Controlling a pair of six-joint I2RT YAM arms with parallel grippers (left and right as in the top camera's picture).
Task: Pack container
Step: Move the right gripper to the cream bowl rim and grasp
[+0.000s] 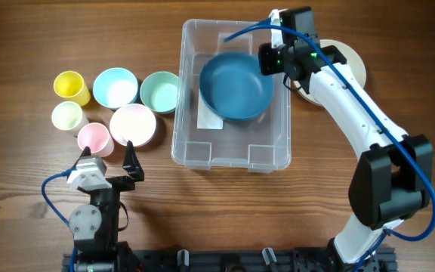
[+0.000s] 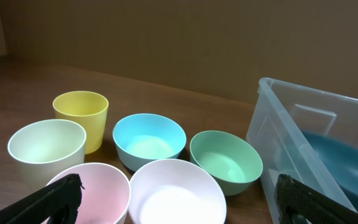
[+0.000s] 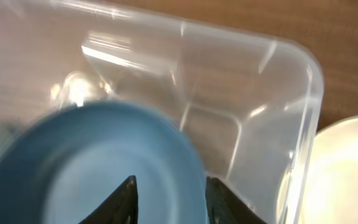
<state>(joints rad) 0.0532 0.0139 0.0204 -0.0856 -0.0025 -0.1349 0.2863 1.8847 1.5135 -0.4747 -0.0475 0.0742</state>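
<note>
Brown wood-grain table (image 1: 21,189) carries the clear container (image 1: 229,156) right of centre, bare board along its front edge; the right gripper (image 3: 169,185) has let go of a dark blue bowl (image 1: 236,94) inside it, while the left gripper (image 1: 108,149) hangs wide open, empty, near a pink cup (image 1: 94,138).

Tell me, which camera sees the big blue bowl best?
The overhead view: it shows the whole blue bowl inside the clear bin. The right wrist view shows only a blurry part, with the right jaws clear of its rim. The left wrist view shows just a bit through the bin's wall.
</note>
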